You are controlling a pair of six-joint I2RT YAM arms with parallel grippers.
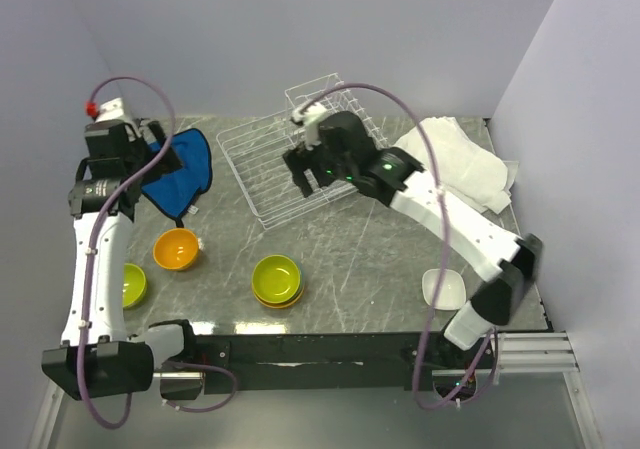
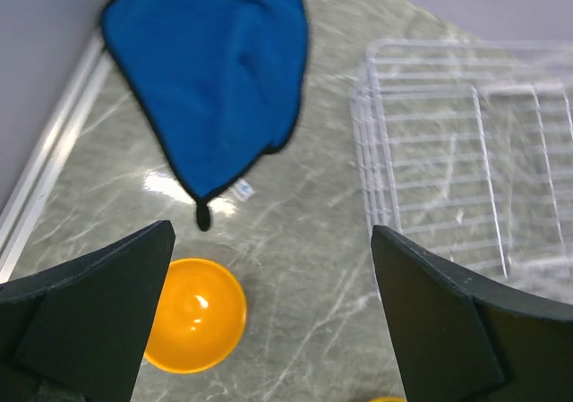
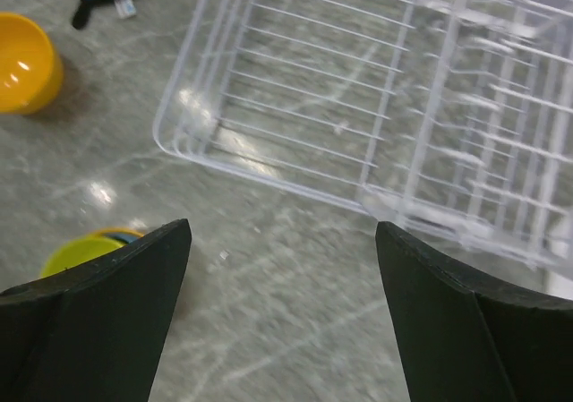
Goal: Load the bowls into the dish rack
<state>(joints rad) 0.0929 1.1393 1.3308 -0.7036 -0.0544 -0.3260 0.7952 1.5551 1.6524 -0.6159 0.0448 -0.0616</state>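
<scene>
**Rack bare of bowls, both grippers empty: first pick to be made**

Left gripper (image 2: 270,241): fingers spread wide, nothing between them. It hangs above the table (image 1: 370,259) near the left wall, looking down on the orange bowl (image 2: 192,317), which sits open side up just inside its left finger line. A blue cloth (image 2: 215,71) lies beyond the bowl, apart from it.

Right gripper (image 3: 282,232): also spread, also empty. It hovers over the near edge of the dish rack (image 1: 250,169), flat tray on its left and upright dividers on its right.

Other bowls, all on the table and well apart from the rack:
- a lime green bowl (image 1: 133,283) beside the left arm, partly hidden by it
- a lime green bowl nested on another (image 1: 276,275) at centre front. An orange-yellow rim peeks beneath; I cannot tell how many are in the stack.

A small white dish (image 1: 443,287) and white towels (image 1: 465,164) sit on the right.

Judgement: loading has not begun. The orange bowl is the likely pick for the left arm.

To do it well:
- Shift towards the front until one finger is over the bowl's hollow and the other is outside the wall, then drop straight down.
- Pinch the rim wall, not the whole bowl.
- The glossy plastic may slip or skate, so close squarely.
- Lift clear before crossing to the rack.
- Mind the right arm moving over the rack; one arm should give way.
</scene>
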